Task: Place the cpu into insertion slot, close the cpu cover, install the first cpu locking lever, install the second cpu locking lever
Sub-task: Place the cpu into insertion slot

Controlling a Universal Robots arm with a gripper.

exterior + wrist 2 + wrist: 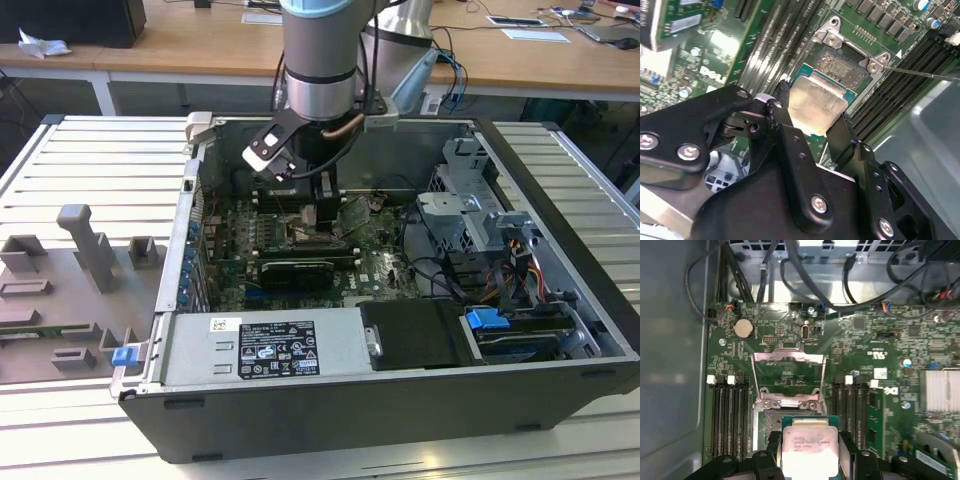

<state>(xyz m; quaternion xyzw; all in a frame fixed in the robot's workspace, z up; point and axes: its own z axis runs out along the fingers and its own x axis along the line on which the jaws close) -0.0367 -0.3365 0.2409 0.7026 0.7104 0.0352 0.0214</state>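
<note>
While the cpu cover is standing open, baring the insertion slot, the cpu is being clamped flat by two opposite edges in the gripper, just over that slot.

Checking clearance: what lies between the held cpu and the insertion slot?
Nothing: in the second wrist view the stretch from the cpu to the insertion slot is bare.

In the first wrist view, the flat silvery-grey square cpu blocks most of the silver-rimmed insertion slot, and black gripper fingers hide the chip's sides.
</note>
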